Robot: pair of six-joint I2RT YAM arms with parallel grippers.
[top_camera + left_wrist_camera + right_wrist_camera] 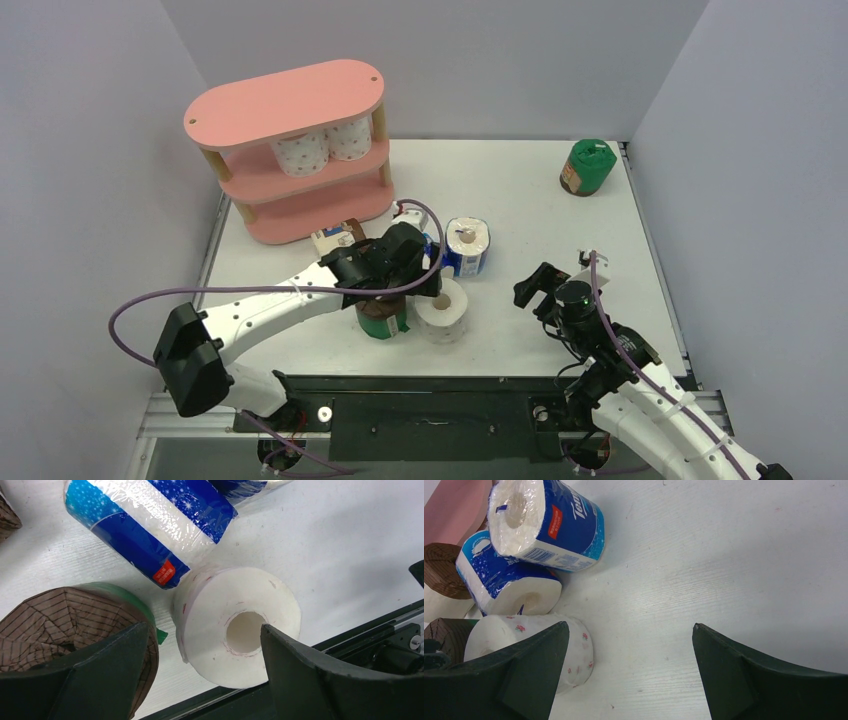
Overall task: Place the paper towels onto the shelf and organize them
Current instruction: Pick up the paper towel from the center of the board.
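Paper towels (467, 245) lay clustered on the desk (520, 190) near the shelf (300, 100), which held two dotted rolls (322, 148) on its middle tier. Our left hand (204, 629) hung spread and empty, straddling the brown-topped roll (65, 625) and the white roll (235, 615); we judged it should centre on one before closing.

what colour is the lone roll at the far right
The lone roll is green, clearest in the top external view.
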